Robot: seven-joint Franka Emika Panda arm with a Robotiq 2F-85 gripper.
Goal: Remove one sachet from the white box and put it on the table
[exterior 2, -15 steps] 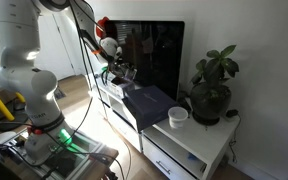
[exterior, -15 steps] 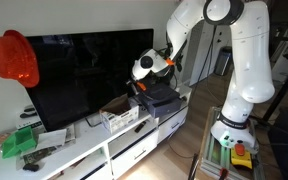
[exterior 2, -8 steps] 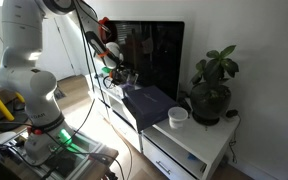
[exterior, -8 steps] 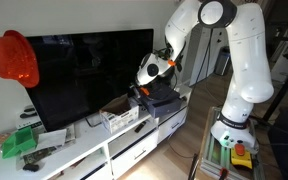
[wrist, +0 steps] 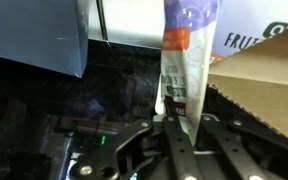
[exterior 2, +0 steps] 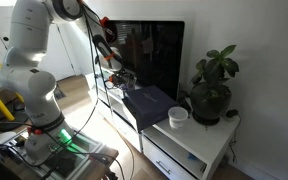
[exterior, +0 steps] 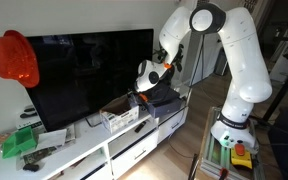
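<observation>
In the wrist view my gripper [wrist: 174,118] is shut on the lower end of a sachet [wrist: 182,60], a flat whitish packet with an orange-brown band that stands upright between the fingers. In both exterior views the gripper [exterior: 141,90] [exterior 2: 115,72] hangs close to the white box [exterior: 121,119], which sits on the white table [exterior: 94,150] in front of the TV. The sachet is too small to make out in the exterior views.
A dark grey box [exterior: 165,98] [exterior 2: 149,101] lies next to the white box. A green tray [exterior: 19,141] lies at the table's far end. A large TV [exterior: 84,75], a potted plant [exterior 2: 212,88] and a white cup [exterior 2: 178,116] stand on the cabinet. A brown cardboard flap [wrist: 269,75] is close beside the gripper.
The gripper has come down lower and stays close to the white box, still shut.
</observation>
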